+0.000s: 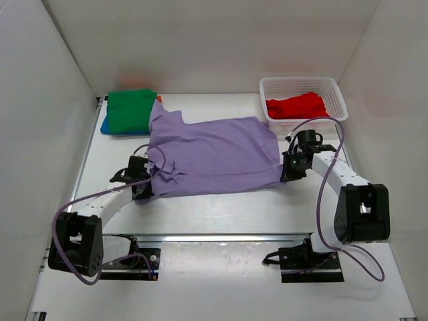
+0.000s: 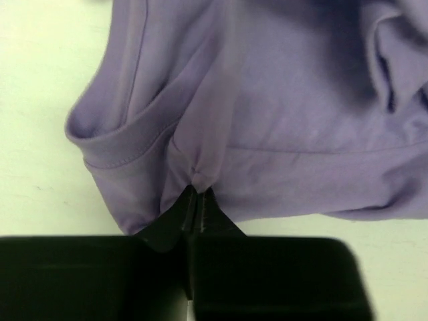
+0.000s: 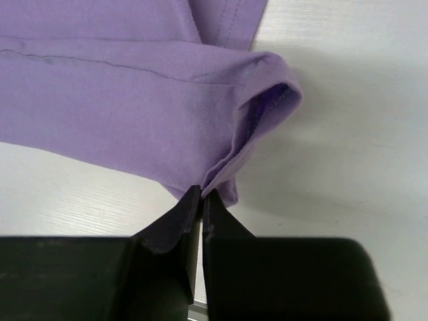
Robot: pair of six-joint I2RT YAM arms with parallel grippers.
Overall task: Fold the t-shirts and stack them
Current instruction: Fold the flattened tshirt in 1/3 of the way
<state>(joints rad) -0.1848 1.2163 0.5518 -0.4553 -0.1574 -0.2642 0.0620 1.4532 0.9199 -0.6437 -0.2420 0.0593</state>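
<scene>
On my left wrist feed, the left gripper (image 2: 198, 199) has its fingers pressed together on a small pucker of the lavender shirt (image 2: 287, 100), right by a sleeve opening. The cloth gathers into folds at the pinch. The right gripper (image 3: 202, 198) is likewise clamped tight. It pinches the bottom corner of the same shirt, where the stitched hem curls over into a little loop. Both pinches sit low, at the surface of the table (image 1: 234, 214).

From overhead I see that shirt spread mostly flat across the middle of the table, sleeves toward the left and hem toward the right. My two arms hold its near edge at either end. The fabric is plain, soft and matte, and rumpled near the left sleeve.

At the far left a green shirt (image 1: 130, 110) lies folded on a blue shirt (image 1: 105, 126), of which only an edge shows. A sliver of an orange shirt (image 1: 159, 99) peeks out beside them. One red shirt (image 1: 297, 107) sits crumpled in the single white mesh basket (image 1: 338, 100) at the far right. I count five shirts, one of each colour.
</scene>
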